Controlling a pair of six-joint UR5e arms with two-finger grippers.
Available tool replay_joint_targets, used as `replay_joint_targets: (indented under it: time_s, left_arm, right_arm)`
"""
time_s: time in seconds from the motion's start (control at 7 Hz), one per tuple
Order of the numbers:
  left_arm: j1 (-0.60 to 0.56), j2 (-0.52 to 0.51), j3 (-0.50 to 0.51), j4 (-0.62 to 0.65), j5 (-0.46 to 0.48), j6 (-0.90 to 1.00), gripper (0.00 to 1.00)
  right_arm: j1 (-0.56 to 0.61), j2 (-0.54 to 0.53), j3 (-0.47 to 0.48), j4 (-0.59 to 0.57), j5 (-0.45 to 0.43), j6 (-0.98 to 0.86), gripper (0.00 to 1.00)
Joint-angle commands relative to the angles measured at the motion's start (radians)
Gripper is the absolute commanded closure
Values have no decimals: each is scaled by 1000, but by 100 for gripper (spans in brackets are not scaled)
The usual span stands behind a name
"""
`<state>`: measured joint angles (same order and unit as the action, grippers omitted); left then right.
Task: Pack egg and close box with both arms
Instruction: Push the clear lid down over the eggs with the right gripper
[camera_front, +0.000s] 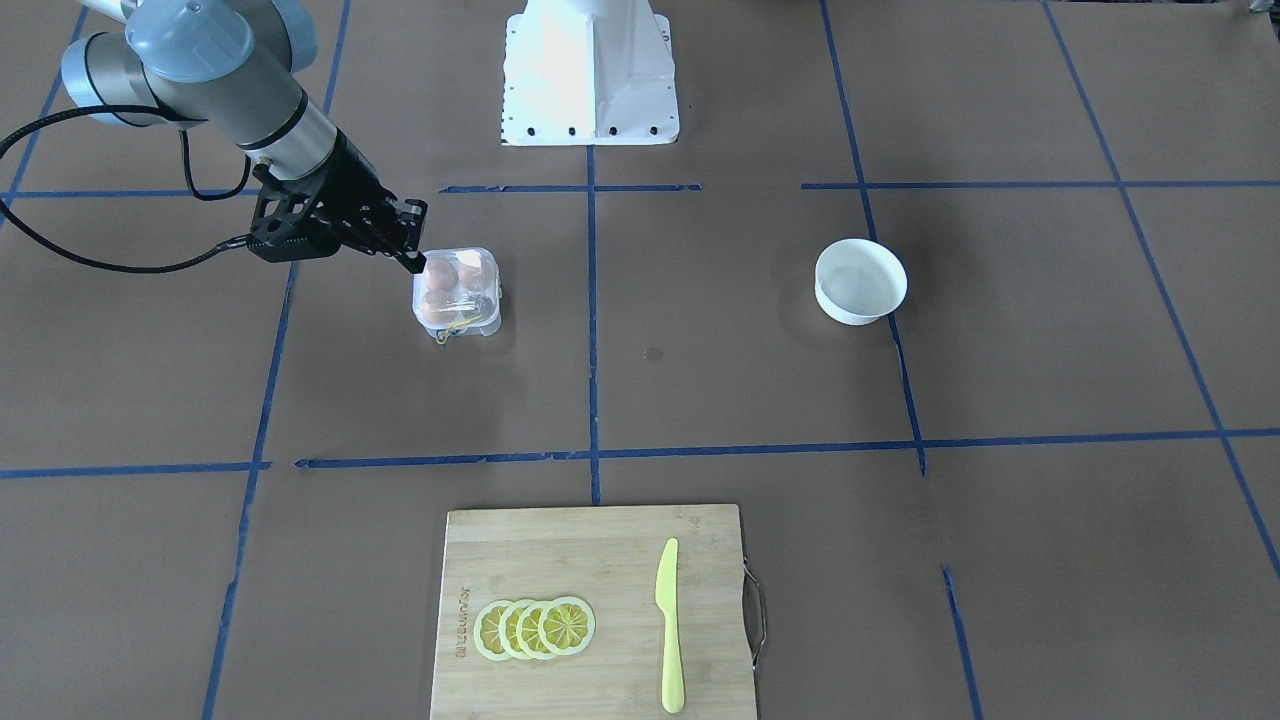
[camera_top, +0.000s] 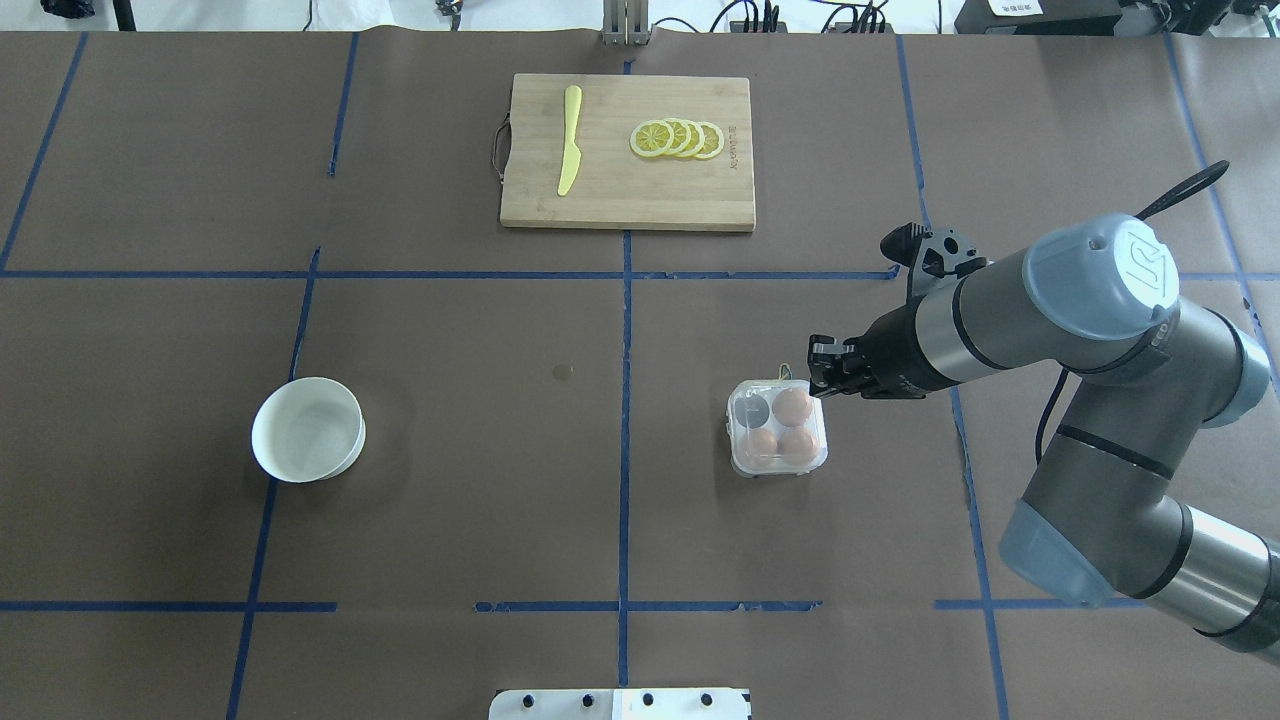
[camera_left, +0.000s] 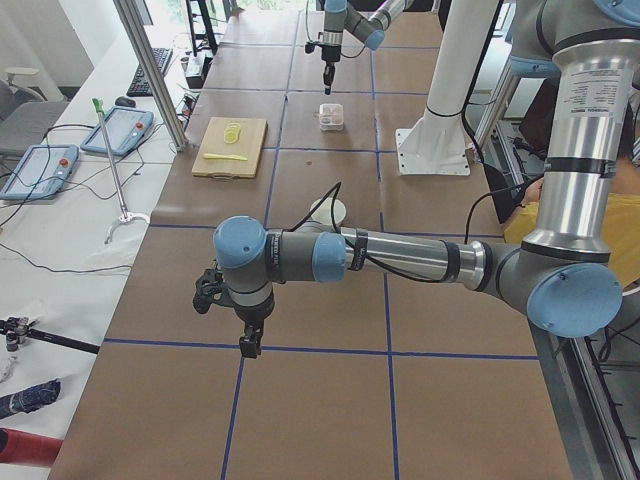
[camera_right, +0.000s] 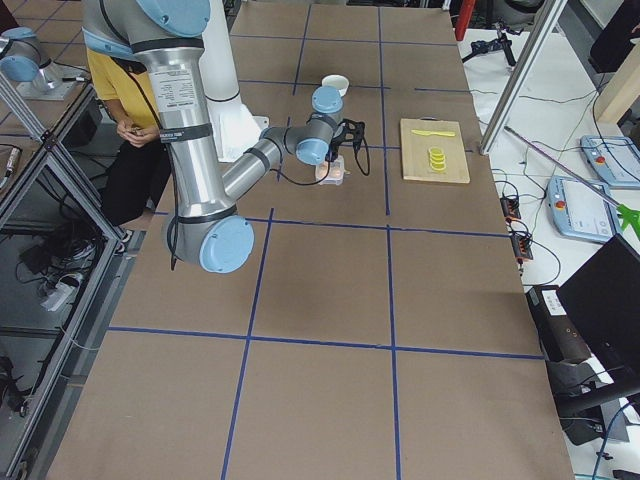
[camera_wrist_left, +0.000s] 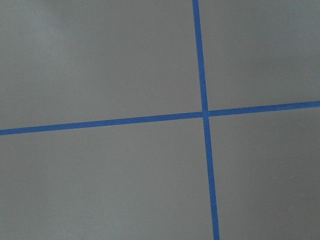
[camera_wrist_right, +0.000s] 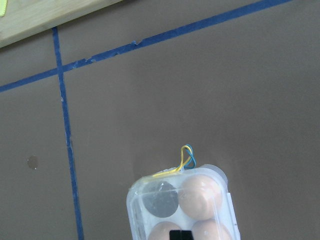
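While the right tool (camera_top: 817, 383) stands at the box (camera_top: 778, 428), risk 1: a push on one corner may skid or tip the light carton, because nothing braces it.
Risk 2: downward force through the lid may crack the egg beneath the tip.
Risk 3: the yellow cord (camera_wrist_right: 186, 159) may catch in the lid seam.
Right tool: fingers appear drawn together, gripping nothing; the tip is at the box corner toward the desk's far edge and right end. Contact cannot be confirmed.
Left tool (camera_left: 250, 345): over the desk's left end, well apart from the box; whether its fingers are apart or together cannot be told.
Box: right half of the desk, midway between robot edge and far edge; clear, rounded, lid apparently down, latching unconfirmed.
Eggs (camera_top: 792, 406): three, smooth, orange-brown, seated in three cells; the fourth cell is empty.
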<state>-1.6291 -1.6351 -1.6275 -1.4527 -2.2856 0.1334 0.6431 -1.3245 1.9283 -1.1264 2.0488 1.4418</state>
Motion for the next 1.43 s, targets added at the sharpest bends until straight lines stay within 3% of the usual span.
replay_joint_targets:
  time_s: [0.0, 0.43, 1.14, 1.29]
  left_arm:
    - [0, 0, 0, 0, 0, 0, 0]
    - [2, 0, 3, -17, 0, 2, 0]
    - [5, 4, -5, -37, 0, 2, 0]
    - [5, 9, -3, -57, 0, 2, 0]
  right_arm:
    - [83, -1, 15, -141, 48, -77, 86]
    - [261, -19, 23, -433, 68, -512, 77]
    - [689, -351, -3, -472, 136, -1316, 69]
    - [743, -392, -26, -470, 142, -1392, 68]
